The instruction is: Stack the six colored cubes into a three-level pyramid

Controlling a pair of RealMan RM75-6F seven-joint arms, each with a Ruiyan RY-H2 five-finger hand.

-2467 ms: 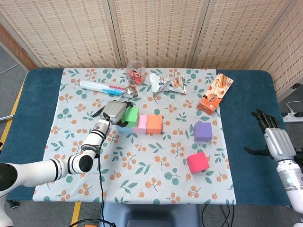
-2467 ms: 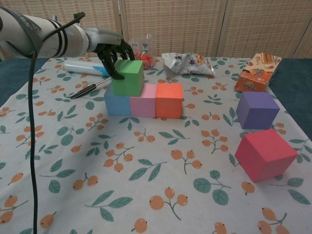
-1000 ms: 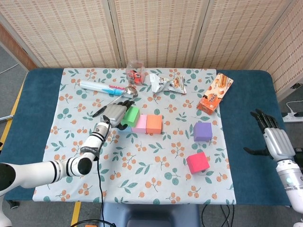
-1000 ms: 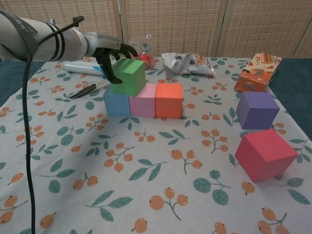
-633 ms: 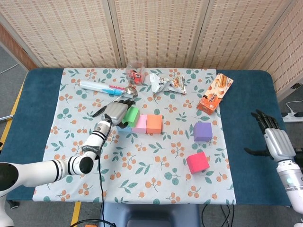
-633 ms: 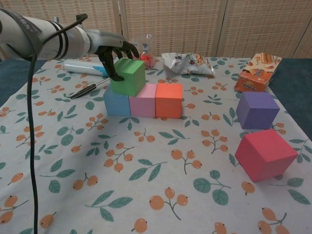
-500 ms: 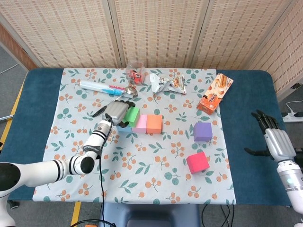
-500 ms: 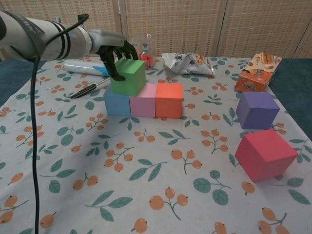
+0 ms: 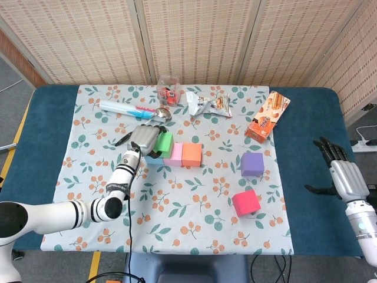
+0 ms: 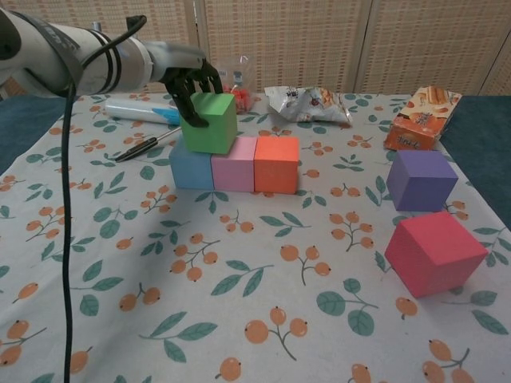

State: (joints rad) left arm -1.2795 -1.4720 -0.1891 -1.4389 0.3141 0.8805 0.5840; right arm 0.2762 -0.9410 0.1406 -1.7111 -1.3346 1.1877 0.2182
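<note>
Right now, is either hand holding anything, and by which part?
The left hand grips the green cube at its upper left side, fingers curled over the top edge, on the blue cube. The right hand holds nothing.

1. A matte green cube (image 10: 209, 122) is gripped by the left hand (image 10: 190, 83), fingers wrapped over its far-left side; it is seated on the row below, across the blue and pink cubes.
2. A light blue cube (image 10: 190, 167) is set directly beneath the left hand.
3. A pink cube (image 10: 234, 171) is pressed against the blue one, on the side away from that hand.
4. An orange cube (image 10: 276, 165) closes the row, touching the pink.
5. A purple cube (image 10: 421, 180) is placed between the two hands, apart from the row.
6. A tilted magenta-red cube (image 10: 435, 252) is placed near the purple one.
</note>
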